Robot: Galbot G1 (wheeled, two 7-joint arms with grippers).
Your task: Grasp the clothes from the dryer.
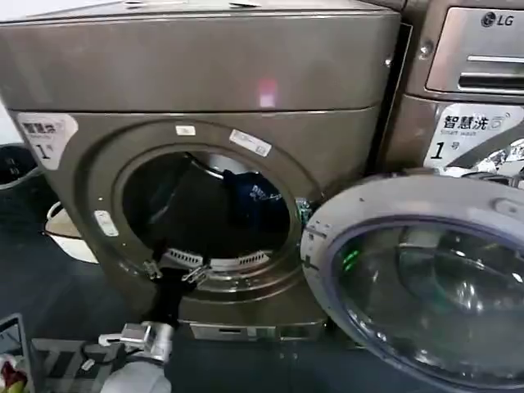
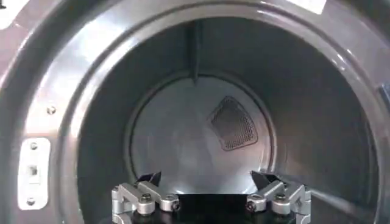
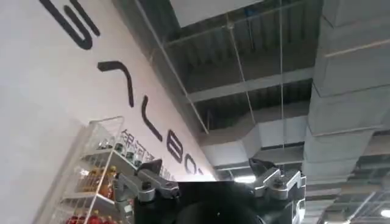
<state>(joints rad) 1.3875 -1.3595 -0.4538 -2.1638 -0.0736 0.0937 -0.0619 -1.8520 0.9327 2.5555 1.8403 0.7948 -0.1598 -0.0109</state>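
Head view: clothes (image 1: 252,196) bunched at dryer (image 1: 196,74) drum's right.

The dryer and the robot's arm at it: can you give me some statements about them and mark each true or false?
1. The dryer has its door swung open. True.
2. The left gripper is at the drum's mouth, fingers spread apart. True.
3. The left gripper is clamping the clothes. False: it is open and empty; the dark blue bundle sits apart from it, inside the drum.
4. The right gripper is inside the drum. False: it points at the ceiling.
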